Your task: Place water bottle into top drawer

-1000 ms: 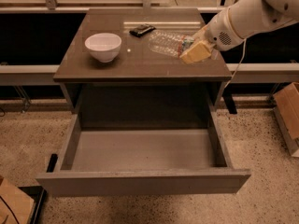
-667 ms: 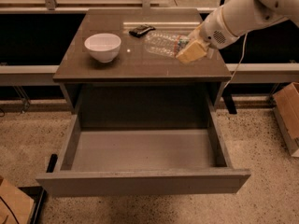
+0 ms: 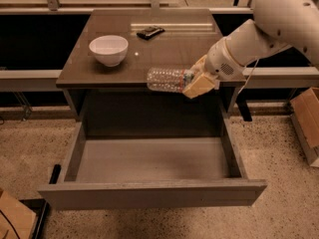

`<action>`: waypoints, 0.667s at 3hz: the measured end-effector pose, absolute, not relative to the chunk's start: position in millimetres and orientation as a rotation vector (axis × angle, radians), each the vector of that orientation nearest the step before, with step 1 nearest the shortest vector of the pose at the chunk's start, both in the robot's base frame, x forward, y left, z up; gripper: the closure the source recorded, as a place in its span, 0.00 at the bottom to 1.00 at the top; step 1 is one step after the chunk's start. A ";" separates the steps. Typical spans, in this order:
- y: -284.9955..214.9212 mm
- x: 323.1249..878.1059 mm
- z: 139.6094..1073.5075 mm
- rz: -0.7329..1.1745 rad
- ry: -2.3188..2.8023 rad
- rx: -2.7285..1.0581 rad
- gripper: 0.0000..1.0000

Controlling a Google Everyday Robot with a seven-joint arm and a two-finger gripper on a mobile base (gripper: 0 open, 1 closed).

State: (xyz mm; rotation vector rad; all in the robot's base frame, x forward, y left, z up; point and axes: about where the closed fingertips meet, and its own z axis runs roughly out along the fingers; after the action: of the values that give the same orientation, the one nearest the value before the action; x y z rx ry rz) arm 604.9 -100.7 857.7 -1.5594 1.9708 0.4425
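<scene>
The water bottle [image 3: 167,79] is a clear crinkled plastic bottle held lying sideways in the air at the cabinet's front edge, above the back of the open drawer. My gripper [image 3: 199,82], with tan fingers on a white arm coming from the upper right, is shut on the bottle's right end. The top drawer [image 3: 149,194] is pulled out wide toward the camera, with a pale grey inside and nothing in it.
A white bowl [image 3: 108,49] and a small black flat object [image 3: 150,32] sit on the cabinet top [image 3: 169,49]. A cardboard box [image 3: 305,123] stands on the floor at the right, another at the bottom left [image 3: 12,218].
My gripper has lifted the bottle off the cabinet top and carried it forward and down to the front edge, over the open drawer.
</scene>
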 end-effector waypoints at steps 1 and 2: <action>-97.1 562.5 822.6 0.588 1.961 -1.665 1.00; -98.1 522.4 786.2 0.751 1.981 -1.710 1.00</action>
State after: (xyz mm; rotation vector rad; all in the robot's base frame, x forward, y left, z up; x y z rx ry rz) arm 522.4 -98.1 786.2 -1.7104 1.9807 0.7506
